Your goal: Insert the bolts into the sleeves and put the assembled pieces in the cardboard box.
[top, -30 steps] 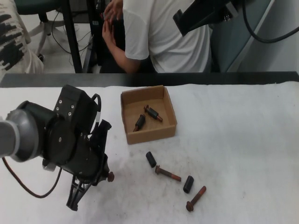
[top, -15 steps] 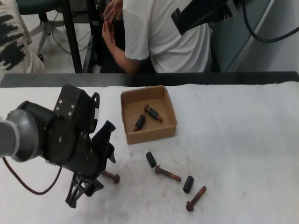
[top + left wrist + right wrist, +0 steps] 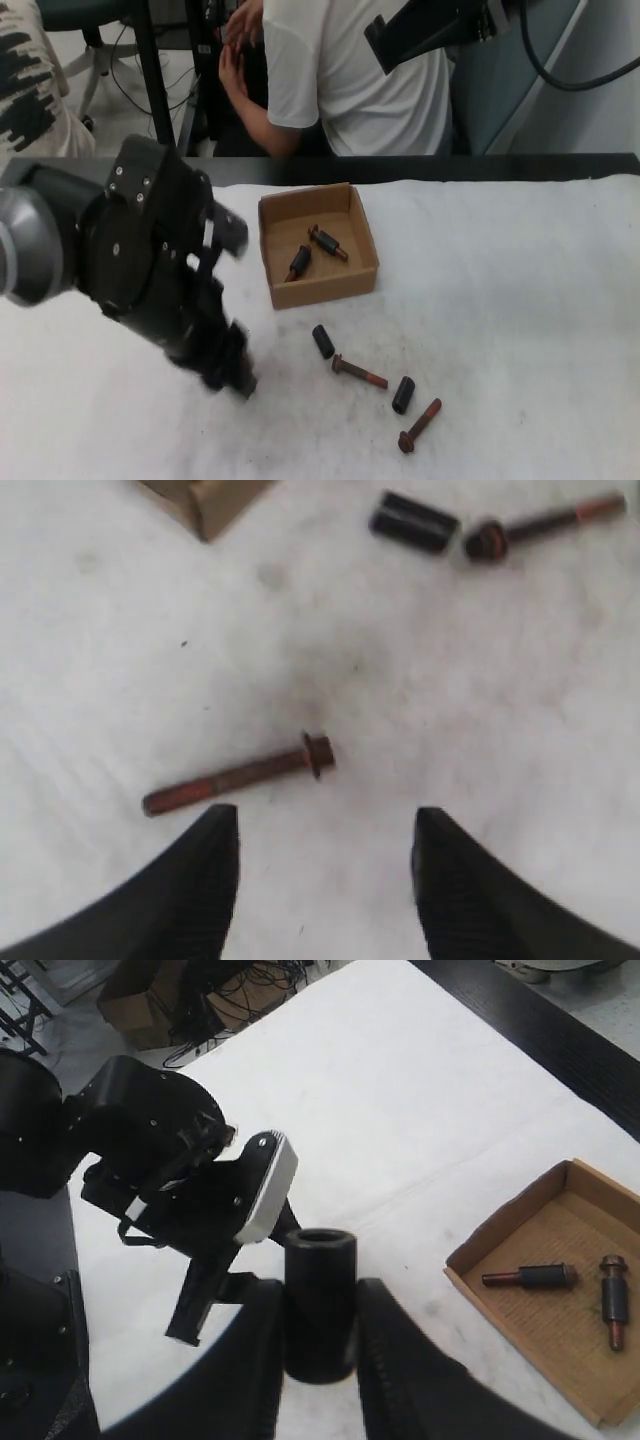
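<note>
My left gripper [image 3: 325, 820] is open, low over the white cloth. A rusty bolt [image 3: 240, 775] lies flat just ahead of its fingers, untouched. Farther off lie a black sleeve [image 3: 414, 522] and a second bolt [image 3: 540, 525]. My right gripper [image 3: 320, 1305] is high above the bench, shut on an upright black sleeve [image 3: 320, 1270]. The cardboard box [image 3: 275, 250] holds two assembled pieces [image 3: 328, 242] [image 3: 299, 262]. In front of it lie two loose sleeves [image 3: 322, 340] [image 3: 403, 394] and two loose bolts [image 3: 360, 373] [image 3: 418, 425].
The bulky left arm [image 3: 130, 250] covers the bench's left side in the high view. A dark table edge [image 3: 450, 165] runs along the back, with a seated person behind it. White cloth to the right of the box [image 3: 520, 290] is bare.
The left arm has swung and lifted, its body now farther back and its gripper end over the spot where the bolt lay. That bolt is now covered by the arm in the high view.
</note>
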Controlling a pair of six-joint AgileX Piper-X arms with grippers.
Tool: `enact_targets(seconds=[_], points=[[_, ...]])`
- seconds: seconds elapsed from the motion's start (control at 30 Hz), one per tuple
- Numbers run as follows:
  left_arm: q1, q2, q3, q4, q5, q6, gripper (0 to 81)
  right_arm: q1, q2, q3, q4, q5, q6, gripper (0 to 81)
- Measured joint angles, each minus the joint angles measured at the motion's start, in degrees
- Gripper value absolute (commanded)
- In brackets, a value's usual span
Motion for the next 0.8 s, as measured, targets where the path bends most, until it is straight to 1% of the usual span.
enact_targets(seconds=[0.03,0.07,0.1,0.17,0.2,0.33,0.57,0.8], points=[[0.0,0.0,-0.2,2.9,-1.2,6.2,44.3,0.0,0.0,0.0,0.0,0.0,0.0,0.8],[0.0,0.0,-0.2,3.4,-1.4,7.3,41.8,0.0,0.0,0.0,0.0,0.0,-0.1,0.8],[0.0,0.0,-0.2,6.7,-2.7,15.4,38.1,0.0,0.0,0.0,0.0,0.0,-0.2,0.8],[0.0,0.0,-0.2,8.5,-3.3,22.5,32.5,0.0,0.0,0.0,0.0,0.0,-0.5,0.8],[0.0,0.0,-0.2,8.7,-3.5,25.0,31.6,0.0,0.0,0.0,0.0,0.0,-0.7,0.8],[0.0,0.0,-0.2,6.7,-3.7,31.3,31.6,0.0,0.0,0.0,0.0,0.0,-1.0,0.8],[0.0,1.1,-0.5,-4.7,-3.0,40.8,31.6,0.0,0.0,0.0,0.0,-0.1,-1.9,0.8],[0.0,6.8,-0.5,-5.1,-3.0,46.9,31.6,0.0,0.0,0.0,0.0,-0.1,-2.8,0.8]])
